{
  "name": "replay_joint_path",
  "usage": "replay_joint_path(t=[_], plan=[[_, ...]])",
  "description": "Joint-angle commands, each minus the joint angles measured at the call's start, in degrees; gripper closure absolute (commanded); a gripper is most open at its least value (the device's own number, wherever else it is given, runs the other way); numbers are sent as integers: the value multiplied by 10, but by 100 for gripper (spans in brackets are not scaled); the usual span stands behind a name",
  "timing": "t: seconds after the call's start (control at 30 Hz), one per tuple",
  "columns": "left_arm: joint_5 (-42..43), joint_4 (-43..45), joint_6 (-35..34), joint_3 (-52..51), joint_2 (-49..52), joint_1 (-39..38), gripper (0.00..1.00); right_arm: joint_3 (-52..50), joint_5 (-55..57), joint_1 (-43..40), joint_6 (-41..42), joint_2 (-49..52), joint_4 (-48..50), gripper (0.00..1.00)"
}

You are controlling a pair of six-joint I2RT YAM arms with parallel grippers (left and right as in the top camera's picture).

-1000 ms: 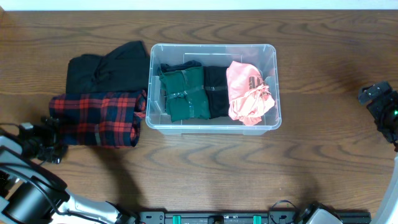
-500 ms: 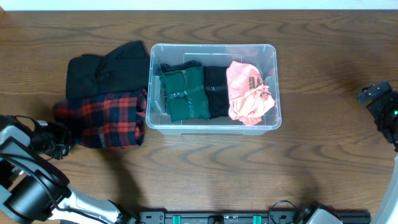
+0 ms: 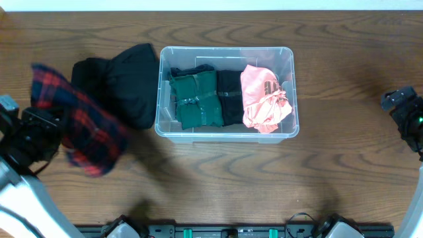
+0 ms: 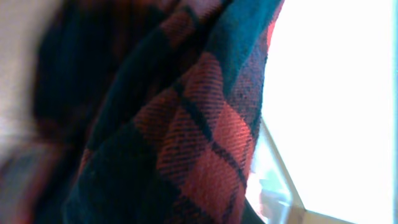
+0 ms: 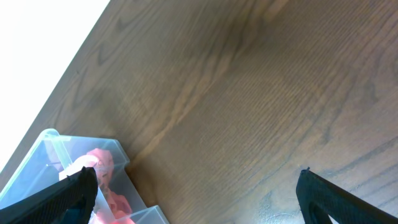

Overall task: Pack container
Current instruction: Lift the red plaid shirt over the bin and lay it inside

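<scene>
Red-and-black checked shirt (image 3: 82,125): hung in the air over the near left of the worktop (image 3: 330,178), blurred in the overhead view, its cloth filling the left wrist view.
Left fingers (image 3: 41,127): closed on the left edge of the checked shirt, their tips covered by the cloth.
Right fingers (image 3: 398,99): spread wide with nothing between them, at the right edge of the worktop, well apart from everything else.
Container (image 3: 225,137): stood on the worktop near the middle, toward the far side, open at the top.
Inside the container: a green garment (image 3: 196,99) on the left, a black garment (image 3: 230,98) in the middle and a pink garment (image 3: 264,98) on the right, packed side by side.
Black clothes pile (image 3: 119,82): lay on the worktop just left of the container, against its left wall, partly under the hanging shirt.
</scene>
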Motion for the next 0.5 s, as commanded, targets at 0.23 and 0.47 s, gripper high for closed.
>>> replay_joint_path(t=[0.23,0.47], plan=[[5,197,-322,12,-144,-220,94,0,-2,-4,-9,2,0,1],[-185,332,-407,9,-118,-425,94,0,-2,-4,-9,2,0,1]])
